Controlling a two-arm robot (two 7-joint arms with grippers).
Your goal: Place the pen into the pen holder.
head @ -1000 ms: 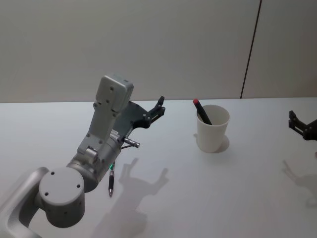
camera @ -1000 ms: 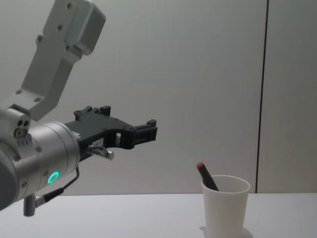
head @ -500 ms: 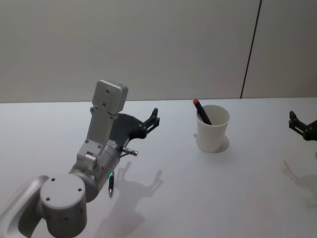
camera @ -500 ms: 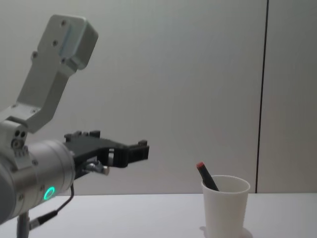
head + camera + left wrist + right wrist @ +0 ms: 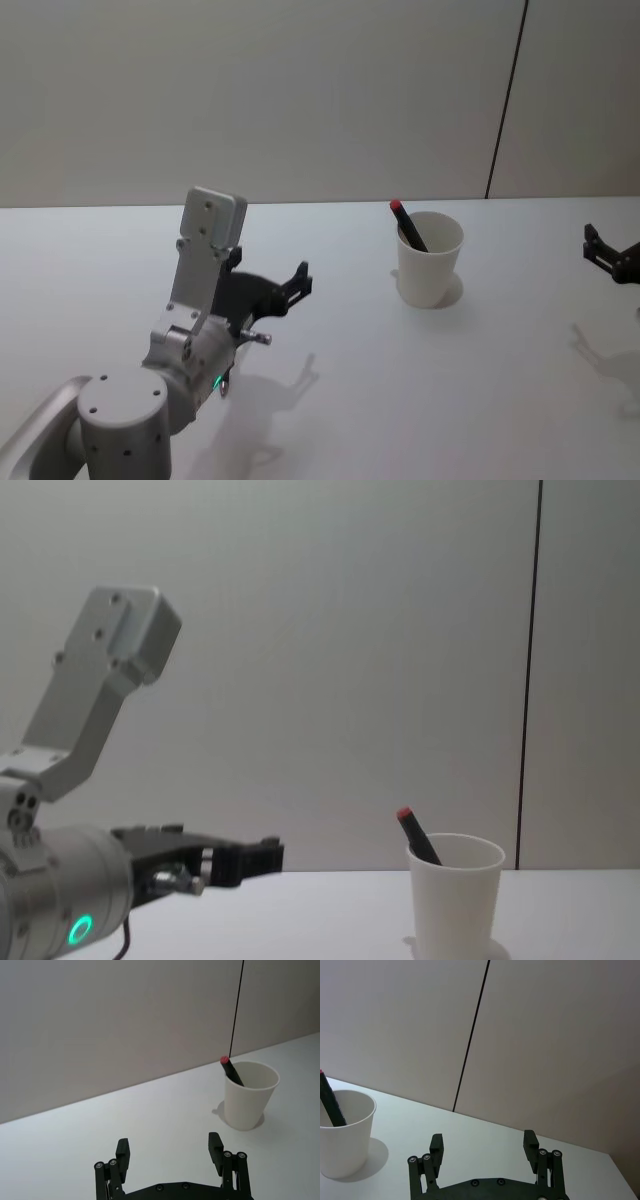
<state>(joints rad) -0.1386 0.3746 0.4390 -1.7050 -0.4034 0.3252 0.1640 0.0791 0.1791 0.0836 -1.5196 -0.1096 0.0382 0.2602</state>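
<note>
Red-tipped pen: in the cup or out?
In. The pen leans inside the paper cup, its red tip above the rim.

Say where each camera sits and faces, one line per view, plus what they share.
Head view: high, looking forward and down at the table; left gripper at left, right gripper at right edge.
Chest view: lower, looking across the table; left gripper.
Left wrist view: behind the open left gripper, facing the pen holder.
Right wrist view: behind the open right gripper, facing the wall.
All four show the pen holder and red-tipped pen.
</note>
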